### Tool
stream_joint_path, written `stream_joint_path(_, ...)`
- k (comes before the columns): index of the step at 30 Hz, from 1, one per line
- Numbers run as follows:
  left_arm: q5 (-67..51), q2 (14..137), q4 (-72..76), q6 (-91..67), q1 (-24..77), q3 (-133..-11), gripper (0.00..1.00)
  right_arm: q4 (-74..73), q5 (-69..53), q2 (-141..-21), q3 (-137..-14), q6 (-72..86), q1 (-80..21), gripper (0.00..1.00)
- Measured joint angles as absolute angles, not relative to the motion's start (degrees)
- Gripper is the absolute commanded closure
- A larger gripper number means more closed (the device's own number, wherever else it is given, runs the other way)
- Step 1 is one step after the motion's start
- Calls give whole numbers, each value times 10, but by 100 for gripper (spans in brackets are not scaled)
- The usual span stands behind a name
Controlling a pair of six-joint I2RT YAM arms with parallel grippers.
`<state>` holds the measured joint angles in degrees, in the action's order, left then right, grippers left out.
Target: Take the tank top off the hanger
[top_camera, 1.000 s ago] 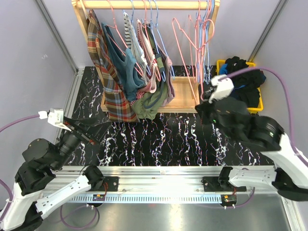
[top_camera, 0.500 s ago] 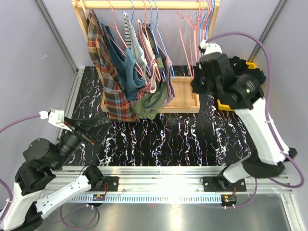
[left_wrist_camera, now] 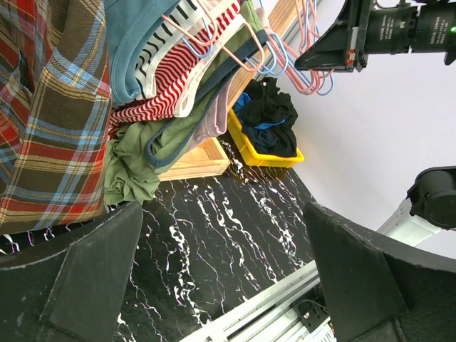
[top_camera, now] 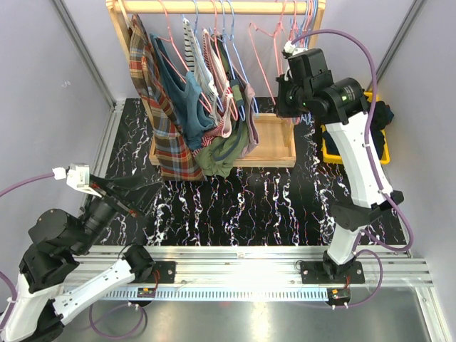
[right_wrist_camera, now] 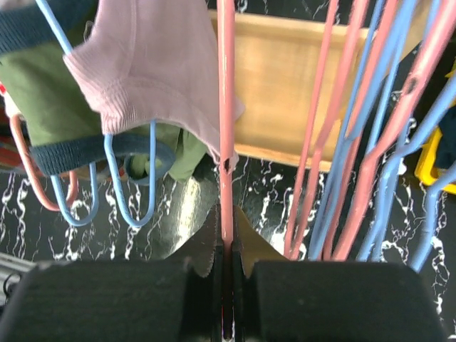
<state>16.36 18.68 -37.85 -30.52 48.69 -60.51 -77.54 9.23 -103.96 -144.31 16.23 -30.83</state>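
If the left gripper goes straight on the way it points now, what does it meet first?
The left gripper would probably meet the hanging clothes first; depth is unclear.

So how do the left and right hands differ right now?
The left hand is open and empty; the right hand is shut on a bare pink hanger. The left hand sits high over the table; the right hand is up at the rack. Neither touches any clothing.
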Motion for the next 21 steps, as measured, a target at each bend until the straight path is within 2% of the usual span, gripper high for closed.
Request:
stream_joint_path(6, 163, 185, -378, -305, 487, -605, 1, -779, 69, -1025, -1392, 163, -309, 100)
stream_joint_path(8, 163, 183, -378, -306, 487, -605, 1, -766, 69, -1005, -1365, 164, -308, 67)
stream_joint_path(9, 163, 183, -378, -305, 487, -605, 1, -762, 69, -992, -1353, 164, -308, 59)
stream_joint_path(10, 163, 183, -378, -306, 487, -605, 1, -762, 68, -976, -1339, 165, -308, 47)
stream_joint_path(14, 163, 183, -378, -306, 487, -605, 1, -761, 48, -883, -1270, 166, -309, 31)
stream_joint_path(17, 163, 183, -378, -307, 487, -605, 1, -761, 1, -802, -1221, 168, -310, 29)
stream_joint_path(21, 163, 184, -378, -307, 487, -605, 1, -757, -57, -750, -1219, 168, -327, 28)
